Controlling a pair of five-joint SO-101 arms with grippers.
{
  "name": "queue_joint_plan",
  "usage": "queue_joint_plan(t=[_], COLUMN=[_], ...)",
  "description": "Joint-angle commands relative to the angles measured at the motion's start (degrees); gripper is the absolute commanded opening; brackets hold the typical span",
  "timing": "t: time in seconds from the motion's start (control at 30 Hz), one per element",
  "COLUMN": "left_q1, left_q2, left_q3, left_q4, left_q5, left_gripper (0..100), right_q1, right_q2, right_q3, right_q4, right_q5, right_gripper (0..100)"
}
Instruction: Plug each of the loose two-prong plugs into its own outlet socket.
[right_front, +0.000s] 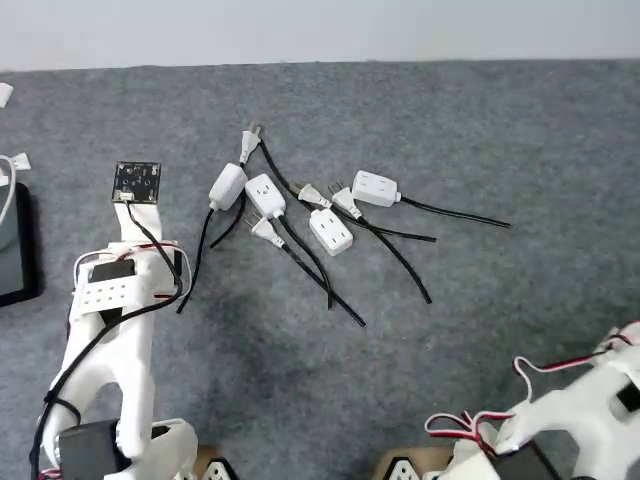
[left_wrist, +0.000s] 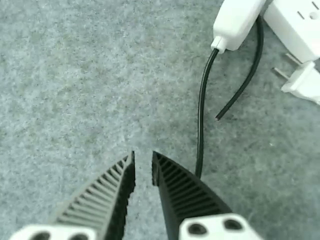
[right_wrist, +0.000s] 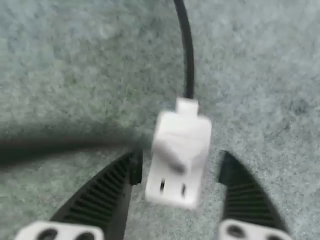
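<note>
Mid grey carpeted desk (right_front: 500, 330): white rectangular outlet sockets (right_front: 330, 230), white two-prong plugs (right_front: 265, 232), black cords (right_front: 395, 250) jumbled; none looks mated. Right gripper (right_wrist: 180, 156) jaws apart, straddling one socket (right_wrist: 178, 170), contact unclear. Left gripper (left_wrist: 142, 157) jaws nearly together with a slim gap, empty, beside a cord. Step, likely: first socket grasp. Next: right clamps squarely, left opens, fetches plug, aligns prongs to slots.

A dark flat object (right_front: 28, 250) (partly cut off) lies on the grey carpet (right_front: 500, 130).
</note>
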Motion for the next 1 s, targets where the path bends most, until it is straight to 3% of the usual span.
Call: queue_joint_plan(t=[0.0,0.23,0.4,0.57,0.67,0.83,0.97], left_q1=[0.4,0.4,0.4,-0.2,-3.3,-8.3,-9.1], left_q2=[-0.4,-0.4,-0.4,-0.1,0.1,1.8,3.4], left_q3=[-0.9,-0.9,-0.9,-1.5,-2.9,-5.4,-6.8], left_q4=[0.4,0.4,0.4,0.2,0.0,0.4,0.4], left_q5=[-0.8,-0.9,-0.7,-0.5,4.4,15.0,15.7], left_gripper=[6,6,6,6,7,20,22], right_q1=[-3.7,-10.3,-24.3,-45.7,-55.1,-63.3,-67.4], right_q2=[-3.6,-9.3,-13.9,-13.0,-8.7,4.3,17.6], right_q3=[-6.5,-17.5,-18.7,-18.9,-19.0,-24.0,-32.8], right_q4=[7.7,23.3,25.5,22.5,17.1,8.8,5.7], right_q5=[0.3,-9.2,-14.7,-14.6,-14.5,-14.8,-14.9], right_gripper=[26.1,18.0,7.9,7.4,7.6,18.2,21.2])
